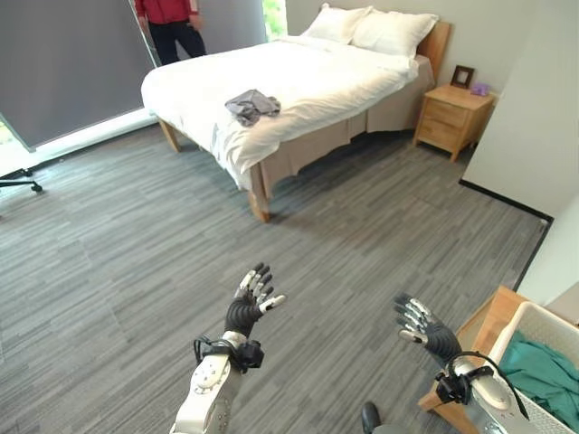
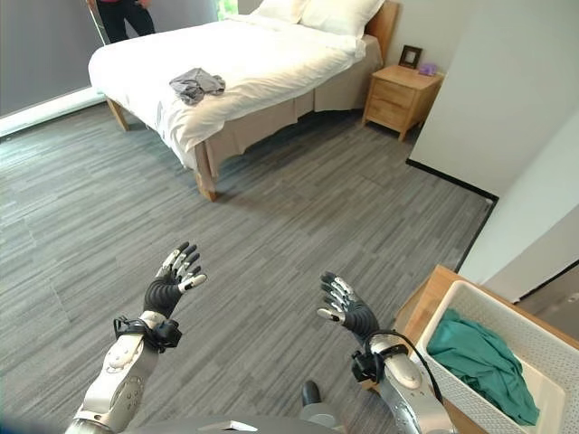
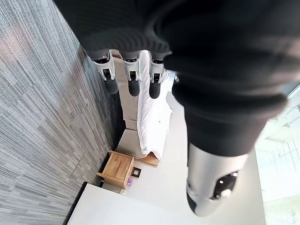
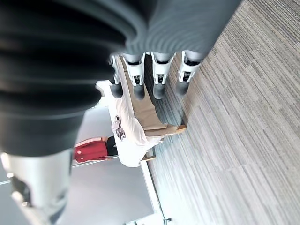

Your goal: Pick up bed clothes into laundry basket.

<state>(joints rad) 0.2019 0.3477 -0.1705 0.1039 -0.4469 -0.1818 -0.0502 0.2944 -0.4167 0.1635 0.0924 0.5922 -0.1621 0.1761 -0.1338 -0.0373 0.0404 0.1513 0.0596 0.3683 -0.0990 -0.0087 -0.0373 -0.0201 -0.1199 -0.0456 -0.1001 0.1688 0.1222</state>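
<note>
With our left hand (image 1: 253, 294) and right hand (image 1: 414, 318) both spread and empty, well apart from the grey garment (image 1: 252, 106) on the bed (image 1: 308, 81), we risk snagging the duvet when grabbing.

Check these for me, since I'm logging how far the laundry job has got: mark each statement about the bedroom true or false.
1. A grey garment lies on the bed. True.
2. The left hand is closed round a piece of clothing. False: its fingers are straight and it holds nothing, out over the floor.
3. The laundry basket already has a green cloth in it. True.
4. The right hand rests on the basket's rim. False: it is open in the air above the floor, apart from the basket.
5. The nightstand stands beside the head of the bed. True.
6. A person sits on the bed. False: the person stands on its far side.
</note>
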